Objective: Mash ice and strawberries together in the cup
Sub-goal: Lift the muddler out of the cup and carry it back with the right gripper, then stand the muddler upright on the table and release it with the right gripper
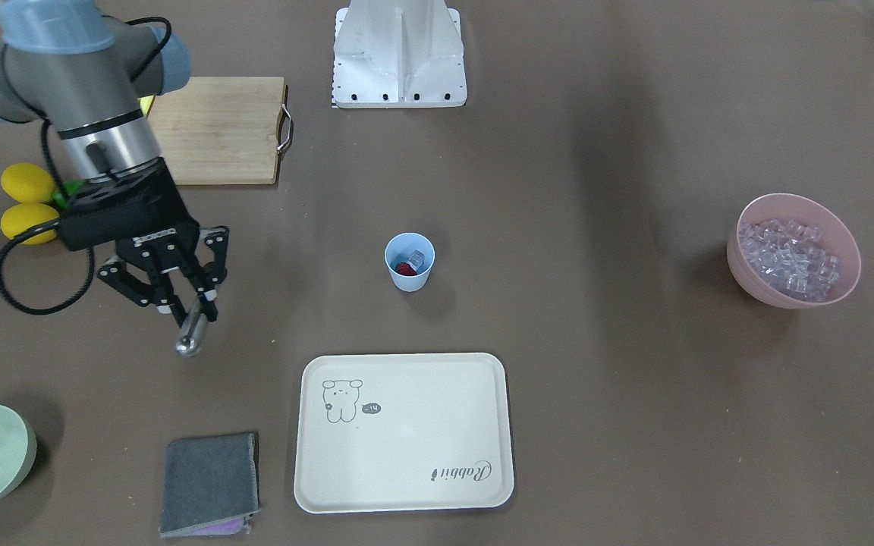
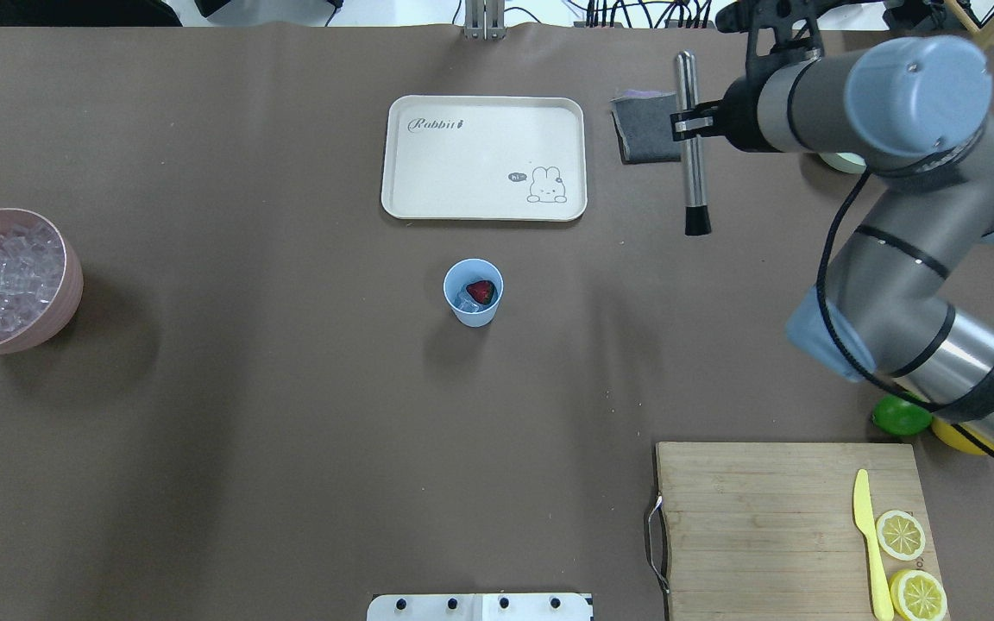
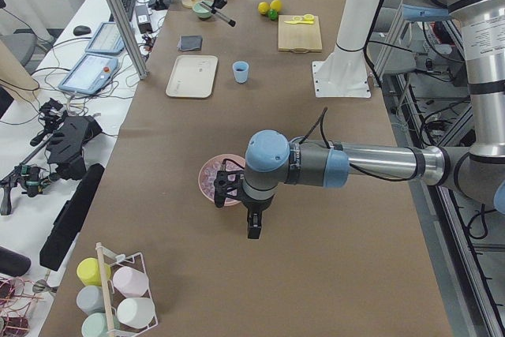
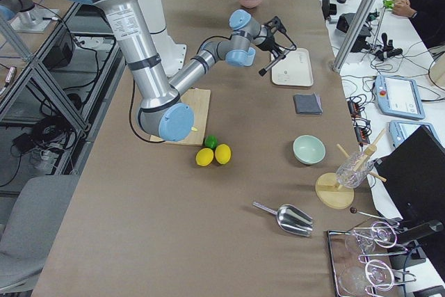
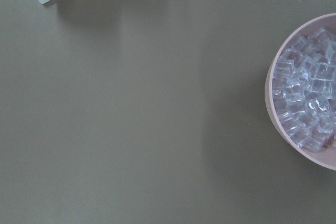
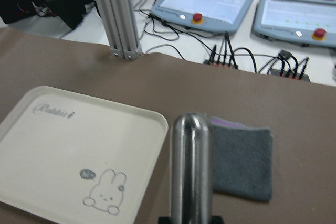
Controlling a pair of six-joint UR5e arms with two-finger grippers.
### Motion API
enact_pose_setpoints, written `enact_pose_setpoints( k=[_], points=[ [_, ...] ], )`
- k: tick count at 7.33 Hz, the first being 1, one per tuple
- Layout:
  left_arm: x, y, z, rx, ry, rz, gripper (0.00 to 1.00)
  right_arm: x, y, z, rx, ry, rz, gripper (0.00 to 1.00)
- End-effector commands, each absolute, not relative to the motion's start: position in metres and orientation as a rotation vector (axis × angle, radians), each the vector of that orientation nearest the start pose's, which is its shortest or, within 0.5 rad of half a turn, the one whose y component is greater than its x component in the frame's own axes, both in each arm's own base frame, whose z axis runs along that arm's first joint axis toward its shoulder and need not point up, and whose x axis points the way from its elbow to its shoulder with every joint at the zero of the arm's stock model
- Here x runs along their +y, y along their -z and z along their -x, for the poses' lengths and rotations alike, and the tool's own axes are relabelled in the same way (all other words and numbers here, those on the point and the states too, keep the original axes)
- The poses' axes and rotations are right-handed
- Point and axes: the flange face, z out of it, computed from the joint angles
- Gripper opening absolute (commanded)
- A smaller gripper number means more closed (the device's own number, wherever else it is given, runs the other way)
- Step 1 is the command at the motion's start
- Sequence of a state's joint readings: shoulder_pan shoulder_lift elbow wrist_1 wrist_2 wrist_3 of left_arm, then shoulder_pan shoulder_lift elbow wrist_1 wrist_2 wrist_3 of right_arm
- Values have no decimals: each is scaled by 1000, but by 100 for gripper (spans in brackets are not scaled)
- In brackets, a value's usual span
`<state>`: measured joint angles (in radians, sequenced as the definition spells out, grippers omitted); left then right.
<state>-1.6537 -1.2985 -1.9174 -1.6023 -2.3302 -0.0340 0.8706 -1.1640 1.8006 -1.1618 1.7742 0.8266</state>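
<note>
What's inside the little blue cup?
Inside the cup sit one red strawberry and a few clear ice cubes beside it. The cup's bottom underneath them is covered, so any more ice below cannot be seen.

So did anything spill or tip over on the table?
Nothing stands out. The cup stands upright with the strawberry and ice inside it, and nothing lies spilled around it. More cubes sit neatly in the pink bowl. The right gripper holds the metal masher slanted in the air, away from the cup.

Upright light-blue cup [image 2: 473, 317] mid-table, 1 red strawberry [image 2: 482, 291] and clear ice [image 2: 466, 301] inside
</note>
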Motion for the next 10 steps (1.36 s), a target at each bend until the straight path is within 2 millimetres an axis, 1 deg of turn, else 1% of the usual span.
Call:
enact_pose_setpoints(
  k=[1,2,3,4,5,6,7,8,9,10],
  points=[
    [-379,-600,98,755,71,-141,98,-563,-376,291,-792,-31,-287,0],
    [-379,-599,98,755,67,-152,98,-579,-426,285,-806,-23,-149,0],
    [-380,-594,98,754,63,-162,98,-583,-446,285,-806,-4,-101,0],
    [-379,-590,99,754,62,-170,98,-589,-466,279,-782,3,-84,0],
    [-378,-585,99,753,59,-181,98,-597,-501,279,-747,57,-61,0],
    [-378,-583,100,754,59,-185,98,-599,-521,277,-728,79,-45,0],
    [-378,-582,100,756,59,-186,98,-598,-534,279,-724,75,-14,0],
    [-378,-581,100,754,59,-188,98,-596,-536,280,-743,82,8,0],
    [-379,-580,99,757,57,-189,98,-596,-537,277,-756,80,19,0],
    [-378,-577,99,759,61,-193,98,-592,-547,277,-757,77,41,0]
  ],
)
